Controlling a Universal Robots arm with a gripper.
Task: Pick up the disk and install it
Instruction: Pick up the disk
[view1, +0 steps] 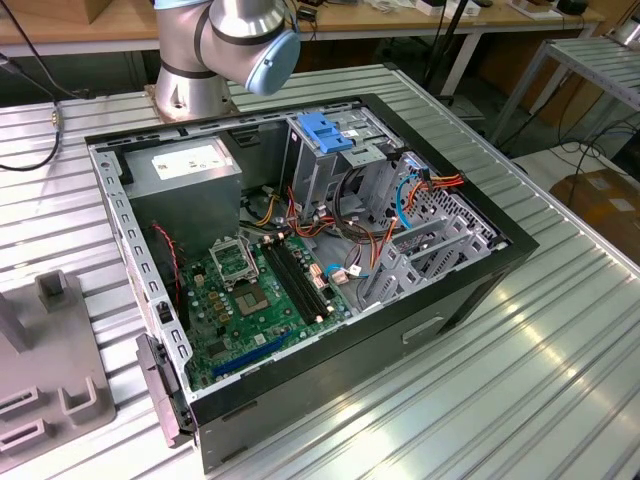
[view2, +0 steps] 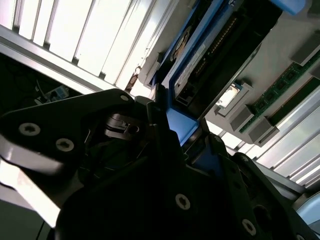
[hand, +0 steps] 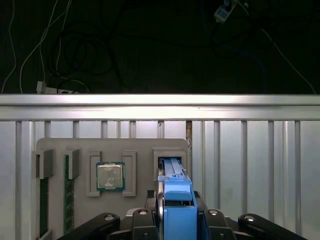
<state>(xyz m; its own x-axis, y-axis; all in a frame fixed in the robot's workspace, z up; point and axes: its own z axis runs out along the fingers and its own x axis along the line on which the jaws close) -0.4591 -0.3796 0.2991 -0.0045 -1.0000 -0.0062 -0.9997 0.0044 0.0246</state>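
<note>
1. Closest to the lens sits the end effector. Its dark fingers press in on both sides of a blue end tab, so I judge it clamped on the disk.
2. That disk stands on edge, its blue rails running straight ahead of the end effector into a slot of the grey holder.
3. Off to one side of the end effector, in the same holder, rest a processor chip and a memory stick.
4. Progress – the grasp looks made; whether the disk has begun leaving its slot I cannot tell.
5. Left to do – the disk is at the holder, not in the open computer case, so installation remains.
</note>
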